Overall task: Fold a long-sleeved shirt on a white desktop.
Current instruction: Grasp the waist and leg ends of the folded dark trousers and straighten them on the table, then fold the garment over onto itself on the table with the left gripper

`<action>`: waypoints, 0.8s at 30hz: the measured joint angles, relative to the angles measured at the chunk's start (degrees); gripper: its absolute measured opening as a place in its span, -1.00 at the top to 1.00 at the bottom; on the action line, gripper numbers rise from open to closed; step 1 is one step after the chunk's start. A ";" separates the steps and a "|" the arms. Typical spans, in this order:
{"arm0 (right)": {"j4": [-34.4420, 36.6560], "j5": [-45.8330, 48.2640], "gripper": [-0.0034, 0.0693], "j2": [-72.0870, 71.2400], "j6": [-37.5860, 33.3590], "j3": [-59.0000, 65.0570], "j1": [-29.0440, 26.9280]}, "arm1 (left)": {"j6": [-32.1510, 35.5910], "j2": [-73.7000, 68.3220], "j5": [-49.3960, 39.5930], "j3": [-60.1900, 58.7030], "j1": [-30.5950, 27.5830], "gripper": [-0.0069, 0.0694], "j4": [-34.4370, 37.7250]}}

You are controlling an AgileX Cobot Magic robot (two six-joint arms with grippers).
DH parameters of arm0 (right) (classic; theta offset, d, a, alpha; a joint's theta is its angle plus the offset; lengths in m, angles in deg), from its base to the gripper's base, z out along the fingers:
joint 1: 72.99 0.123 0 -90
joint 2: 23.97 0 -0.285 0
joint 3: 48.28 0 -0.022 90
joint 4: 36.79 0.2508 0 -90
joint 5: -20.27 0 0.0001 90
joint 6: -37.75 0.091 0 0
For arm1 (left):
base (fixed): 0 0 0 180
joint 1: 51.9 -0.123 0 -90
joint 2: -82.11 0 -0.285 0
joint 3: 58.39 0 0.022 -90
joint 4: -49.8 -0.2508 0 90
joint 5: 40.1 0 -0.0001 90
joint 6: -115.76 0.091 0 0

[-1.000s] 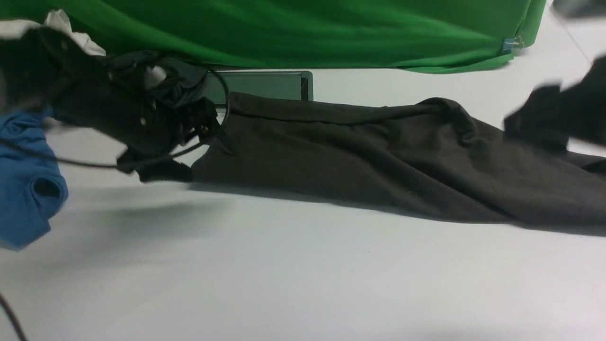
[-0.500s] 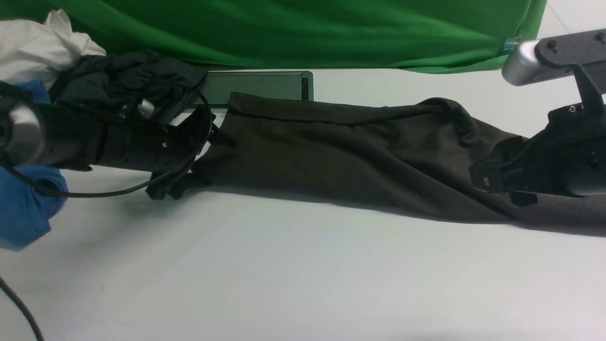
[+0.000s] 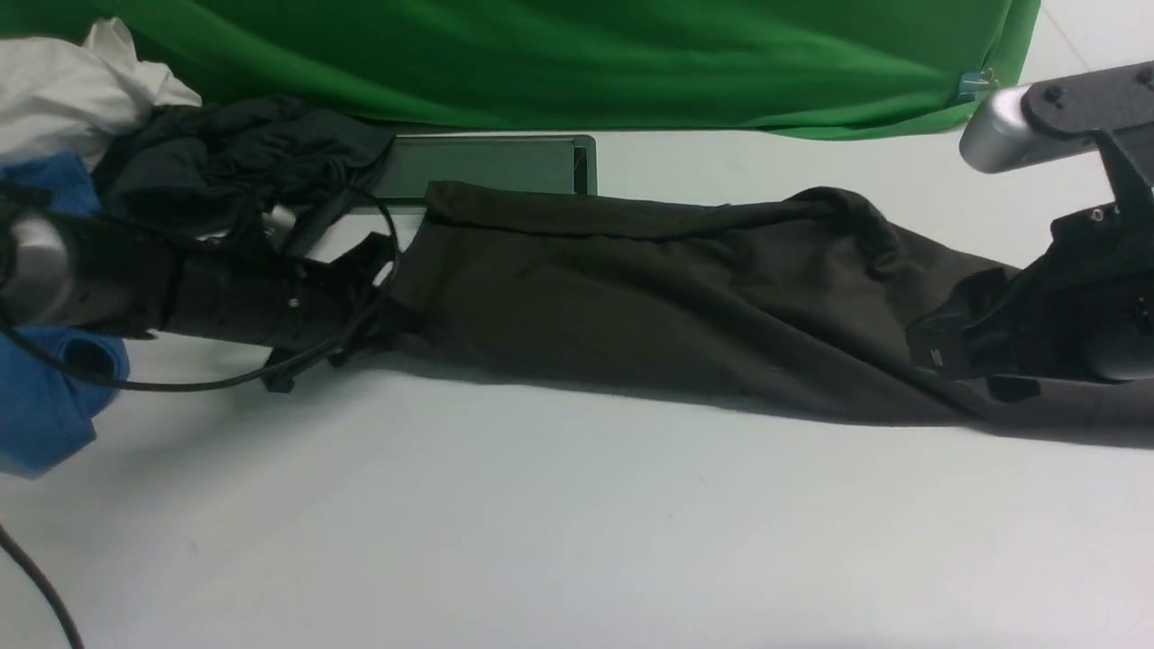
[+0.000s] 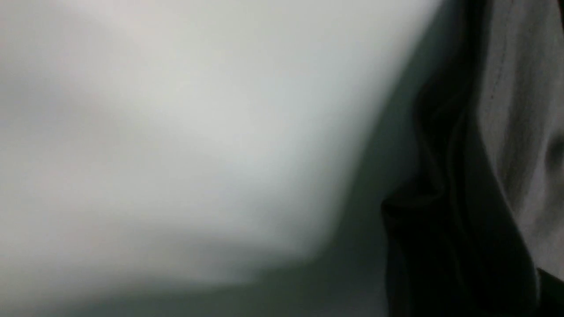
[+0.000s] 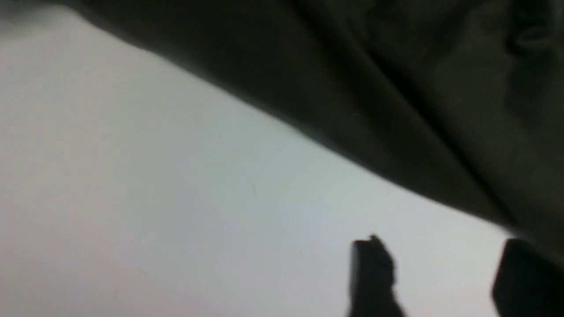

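Front view: the left tool (image 3: 365,302) is lying low at the left end of the long-sleeved shirt (image 3: 649,288), its tips lost against the dark cloth, so I cannot tell whether it is gripping. The right tool (image 3: 942,356) is sitting at the shirt's right part; the right wrist view is showing its fingers (image 5: 372,268) standing apart with bare worktop (image 5: 176,198) between them. The shirt, very dark olive-black, is lying stretched crosswise in a long wrinkled band on the white worktop, its far left corner reaching just in front of the grey hatch (image 3: 487,164)
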 joint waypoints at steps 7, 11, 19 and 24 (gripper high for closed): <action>-0.26 0.34 0.81 -3.94 -1.12 -5.89 -2.06 | 1.63 9.88 4.96 -12.05 -7.48 0.60 -4.28; -0.25 0.28 0.86 -4.45 -1.17 -8.42 -2.86 | 2.90 17.68 10.98 -21.80 -13.09 0.60 -4.73; 0.26 0.47 0.86 -3.94 -1.10 -8.42 -2.86 | 10.55 21.97 9.62 -23.70 -15.89 0.60 -1.29; 3.01 0.47 0.86 -3.94 -0.98 -8.42 -2.86 | 20.63 24.54 2.82 -19.45 -14.51 0.60 10.85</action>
